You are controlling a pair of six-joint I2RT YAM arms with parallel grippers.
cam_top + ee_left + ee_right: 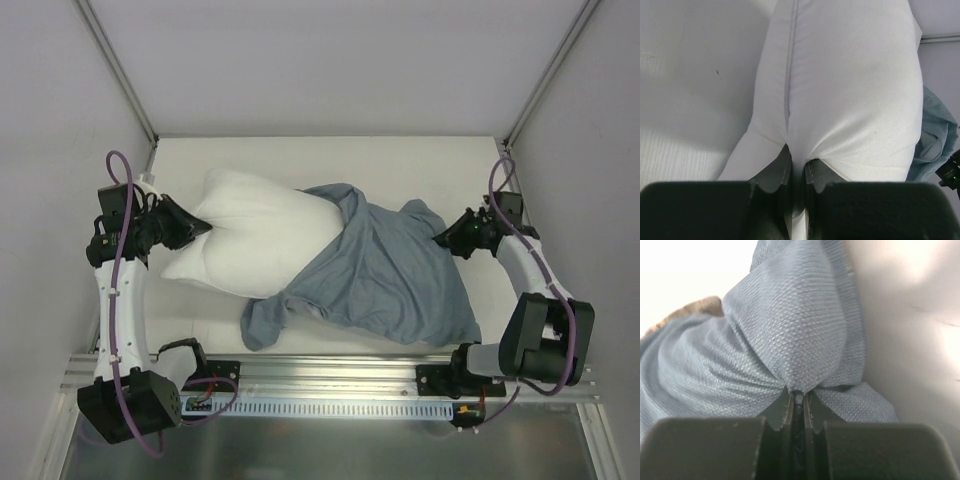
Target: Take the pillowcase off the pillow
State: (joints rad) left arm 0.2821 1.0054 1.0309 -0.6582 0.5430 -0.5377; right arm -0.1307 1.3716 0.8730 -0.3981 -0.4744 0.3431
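Observation:
The white pillow (pixel 255 240) lies across the table, its left half bare. The grey-blue pillowcase (pixel 385 275) covers its right half and spreads limp toward the front right. My left gripper (pixel 200 229) is shut on the pillow's left edge; in the left wrist view (pixel 796 159) the white fabric (pixel 850 90) is pinched between the jaws beside a seam. My right gripper (pixel 441 238) is shut on the pillowcase's right end; in the right wrist view (pixel 797 396) the blue cloth (pixel 790 335) bunches into the closed jaws.
White walls close in the table on the left, back and right. A metal rail (pixel 330 385) with the arm bases runs along the near edge. A fold of pillowcase (pixel 262 325) hangs toward the front.

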